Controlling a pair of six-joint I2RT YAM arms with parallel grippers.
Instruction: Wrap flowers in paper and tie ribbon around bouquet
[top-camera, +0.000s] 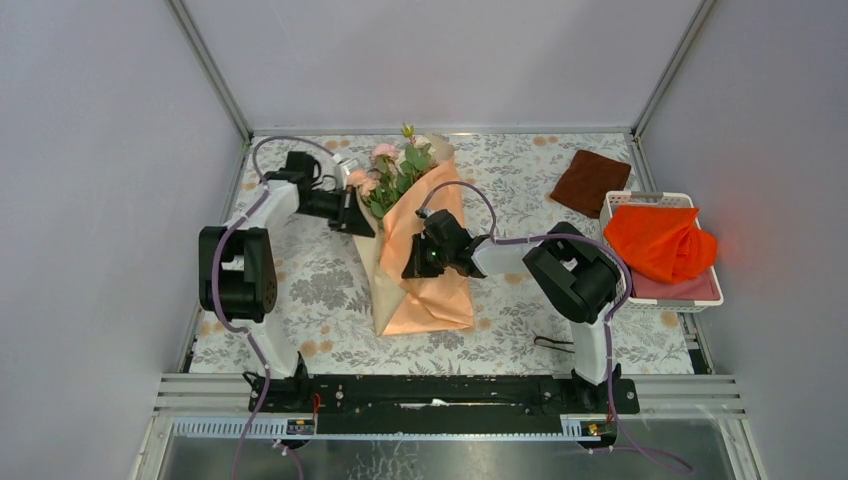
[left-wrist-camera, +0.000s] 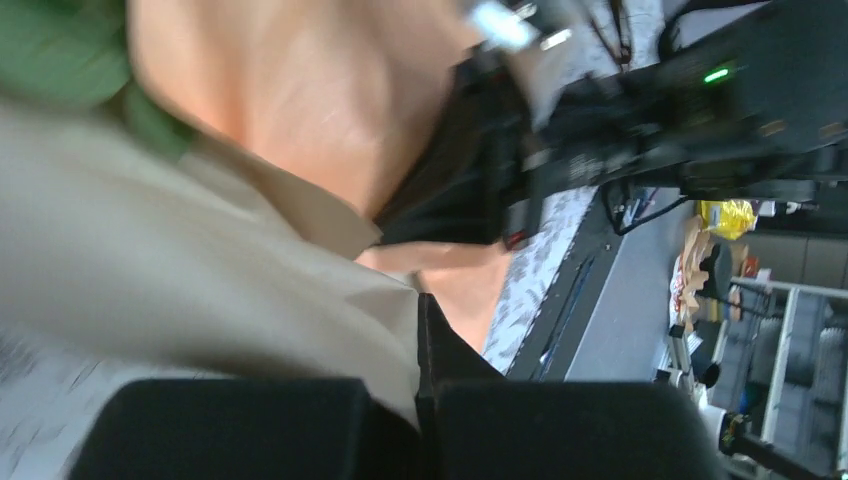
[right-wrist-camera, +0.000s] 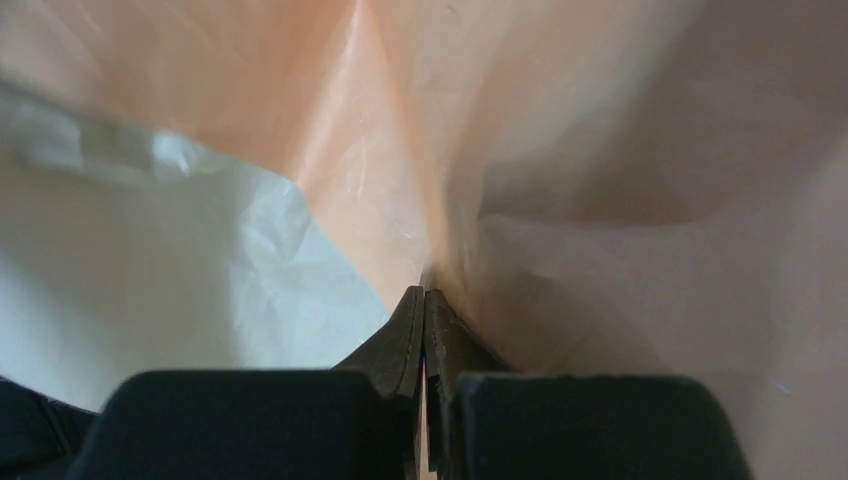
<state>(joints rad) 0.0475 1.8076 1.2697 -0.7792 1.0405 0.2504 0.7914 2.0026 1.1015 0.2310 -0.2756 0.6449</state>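
The flowers (top-camera: 388, 172), pink roses with green leaves, lie at the table's middle with their heads pointing away. The peach-orange paper (top-camera: 432, 290) is folded over their stems in a loose cone, so the whole forms the bouquet. My left gripper (top-camera: 358, 218) is at the paper's left edge beside the blooms. In the left wrist view this gripper (left-wrist-camera: 422, 300) is shut on the tan reverse of the paper (left-wrist-camera: 200, 270). My right gripper (top-camera: 412, 265) rests on the folded sheet; up close this gripper (right-wrist-camera: 424, 292) is shut, pinching a crease of paper (right-wrist-camera: 600, 150). A thin dark ribbon (top-camera: 552, 344) lies near the right arm's base.
A dark brown folded cloth (top-camera: 589, 177) lies at the back right. A white basket (top-camera: 612, 203) holding a bright orange cloth (top-camera: 660, 240) stands at the right edge. Grey walls close in three sides of the floral table (top-camera: 300, 290).
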